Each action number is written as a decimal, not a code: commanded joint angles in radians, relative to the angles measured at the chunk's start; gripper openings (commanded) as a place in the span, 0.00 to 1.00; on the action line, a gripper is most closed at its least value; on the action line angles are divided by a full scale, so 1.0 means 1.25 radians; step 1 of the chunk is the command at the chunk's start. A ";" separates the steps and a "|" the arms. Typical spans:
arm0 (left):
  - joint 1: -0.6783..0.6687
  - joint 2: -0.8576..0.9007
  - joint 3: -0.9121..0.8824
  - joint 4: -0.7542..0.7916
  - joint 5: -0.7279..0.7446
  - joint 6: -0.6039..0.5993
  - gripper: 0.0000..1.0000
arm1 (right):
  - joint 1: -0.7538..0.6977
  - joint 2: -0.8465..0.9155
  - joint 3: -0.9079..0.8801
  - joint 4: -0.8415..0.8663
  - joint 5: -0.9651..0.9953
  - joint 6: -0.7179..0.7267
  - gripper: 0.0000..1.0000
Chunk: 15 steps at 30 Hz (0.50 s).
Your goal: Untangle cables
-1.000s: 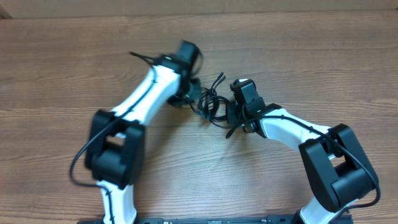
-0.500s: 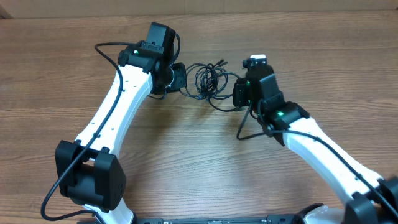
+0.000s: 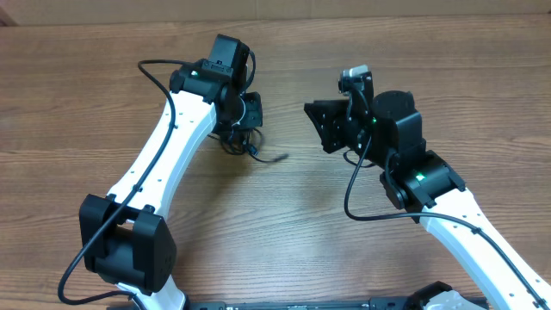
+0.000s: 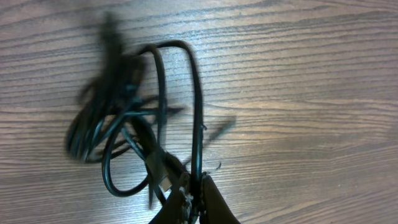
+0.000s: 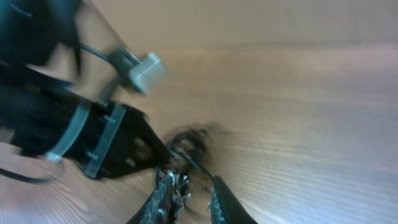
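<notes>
Pinching one strand tightly, the left gripper (image 4: 194, 198) holds the cables (image 4: 134, 124) — a tangled bundle hanging from it toward the table (image 4: 311, 93), probably so that the loops fall loose. Farther off, well apart, the right gripper (image 5: 191, 182) stands slightly parted — holding nothing.

White arm links (image 3: 168, 142), black joint housings (image 3: 129, 245), thick black wires (image 3: 347, 198) looped alongside, small green lights (image 3: 193, 72) near wrists, dark tapered left pincer (image 4: 194, 193) and right pincer (image 5: 189, 186)
</notes>
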 commanded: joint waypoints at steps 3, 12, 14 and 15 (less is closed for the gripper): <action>0.002 -0.033 0.020 0.000 0.000 0.084 0.04 | -0.003 -0.003 0.015 -0.101 0.224 0.007 0.22; -0.021 -0.066 0.056 0.001 -0.042 0.075 0.04 | -0.003 -0.003 0.015 -0.219 0.514 0.160 0.22; -0.045 -0.056 0.047 0.013 0.002 0.058 0.04 | -0.003 -0.003 0.015 -0.218 0.514 0.160 0.22; -0.055 -0.051 0.043 0.020 0.012 0.058 0.04 | -0.003 -0.003 0.015 -0.218 0.514 0.160 0.22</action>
